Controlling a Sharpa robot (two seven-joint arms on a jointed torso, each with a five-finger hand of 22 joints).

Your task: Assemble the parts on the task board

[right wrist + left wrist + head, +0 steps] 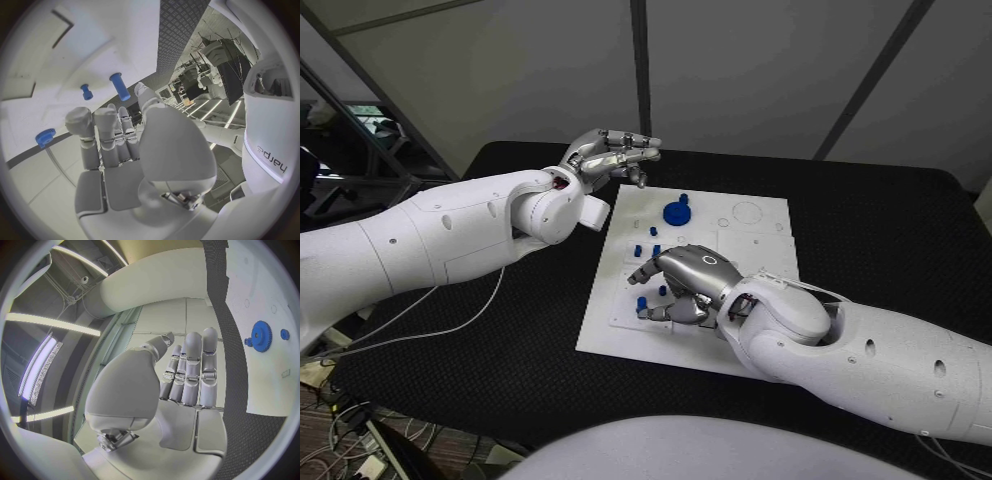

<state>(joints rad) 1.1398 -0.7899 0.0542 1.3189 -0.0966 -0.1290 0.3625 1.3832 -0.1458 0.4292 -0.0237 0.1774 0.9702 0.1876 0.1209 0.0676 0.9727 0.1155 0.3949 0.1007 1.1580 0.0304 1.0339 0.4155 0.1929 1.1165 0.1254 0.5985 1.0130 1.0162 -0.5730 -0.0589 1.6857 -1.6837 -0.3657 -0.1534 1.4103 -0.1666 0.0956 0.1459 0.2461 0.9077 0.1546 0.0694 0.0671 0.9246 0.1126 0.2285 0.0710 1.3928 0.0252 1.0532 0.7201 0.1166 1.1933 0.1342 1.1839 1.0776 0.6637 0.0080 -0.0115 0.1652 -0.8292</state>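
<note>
Here the right hand (pixel 687 285) is hovering low over the near half of the task board (pixel 762 235), its fingers curling downward and slightly apart, gripping nothing that the pictures show. In the right wrist view a blue peg (pixel 119 86) is standing just beyond the fingertips, its long axis rising from the board, with a smaller blue pin (pixel 86 92) beside it and a blue gear-topped part (pixel 45 136) off to one side. Judging by this, the peg is lying straight ahead of the right hand, which is much the nearer.

The left hand (pixel 610 155) is hanging by the board's far left corner, its fingers extended close together and holding nothing. The blue gear (pixel 676 212) is sitting on the board's far half, just beside that hand.

The board is lying flat on the black table (pixel 877 215), with grey partition walls standing behind.
</note>
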